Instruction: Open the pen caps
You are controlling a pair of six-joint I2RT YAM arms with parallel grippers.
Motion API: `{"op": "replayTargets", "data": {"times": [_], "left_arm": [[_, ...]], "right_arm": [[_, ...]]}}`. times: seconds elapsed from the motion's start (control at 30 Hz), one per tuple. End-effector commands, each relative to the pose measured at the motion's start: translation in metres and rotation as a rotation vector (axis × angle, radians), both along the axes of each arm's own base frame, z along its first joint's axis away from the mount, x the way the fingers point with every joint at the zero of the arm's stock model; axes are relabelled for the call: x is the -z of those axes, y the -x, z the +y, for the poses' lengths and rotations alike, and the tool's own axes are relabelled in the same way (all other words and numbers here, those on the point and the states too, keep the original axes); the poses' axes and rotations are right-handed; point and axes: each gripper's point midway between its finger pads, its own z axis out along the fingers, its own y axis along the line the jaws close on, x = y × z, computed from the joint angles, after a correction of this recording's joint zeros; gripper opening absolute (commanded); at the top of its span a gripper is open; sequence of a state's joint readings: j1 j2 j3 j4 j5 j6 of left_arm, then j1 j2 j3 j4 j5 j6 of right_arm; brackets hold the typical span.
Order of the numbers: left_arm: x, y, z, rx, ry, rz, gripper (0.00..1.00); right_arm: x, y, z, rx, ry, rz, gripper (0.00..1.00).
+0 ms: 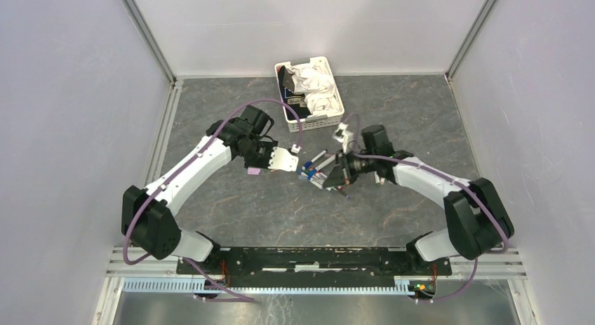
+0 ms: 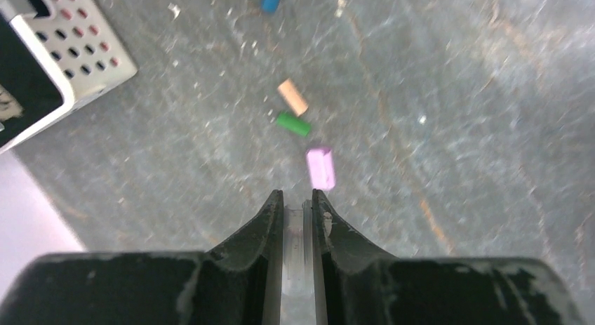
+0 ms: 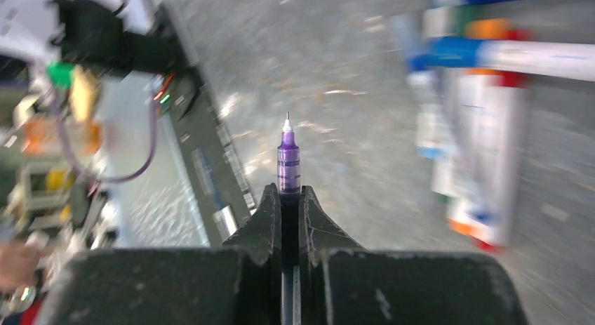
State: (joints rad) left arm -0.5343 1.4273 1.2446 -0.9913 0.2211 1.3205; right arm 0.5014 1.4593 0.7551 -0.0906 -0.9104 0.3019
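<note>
Three caps (image 2: 292, 123) are off; the right tool (image 3: 289, 193) is clamped on a bared pen (image 3: 288, 163), the left tool (image 2: 298, 196) on a pale piece (image 2: 297, 230); more pens (image 3: 519, 57) are judged left.

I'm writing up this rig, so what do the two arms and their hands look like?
The left arm and right arm have white links, black joints and a purple cable along each. The left hand and right hand each have two black, tapered fingers with scuffed edges.
</note>
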Motion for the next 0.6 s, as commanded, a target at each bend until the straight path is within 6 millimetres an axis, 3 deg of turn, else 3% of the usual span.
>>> {"op": "replayTargets", "data": {"times": [0.0, 0.1, 0.23, 0.37, 0.57], "left_arm": [[0.025, 0.018, -0.032, -0.058, 0.165, 0.164, 0.03], [0.055, 0.015, -0.034, -0.113, 0.151, 0.18, 0.09], [0.09, 0.008, -0.023, -0.148, 0.074, 0.137, 0.17], [0.11, 0.004, -0.019, -0.186, 0.052, 0.136, 0.19], [0.126, -0.004, -0.02, -0.24, 0.024, 0.155, 0.23]], "right_arm": [[-0.004, -0.068, -0.066, 0.326, 0.218, -0.168, 0.0], [0.005, -0.1, -0.13, 0.602, 0.388, -0.212, 0.0], [0.012, -0.12, -0.193, 0.86, 0.568, -0.261, 0.0], [0.019, -0.132, -0.219, 0.993, 0.635, -0.293, 0.0], [0.042, -0.142, -0.231, 1.052, 0.705, -0.275, 0.0]]}}
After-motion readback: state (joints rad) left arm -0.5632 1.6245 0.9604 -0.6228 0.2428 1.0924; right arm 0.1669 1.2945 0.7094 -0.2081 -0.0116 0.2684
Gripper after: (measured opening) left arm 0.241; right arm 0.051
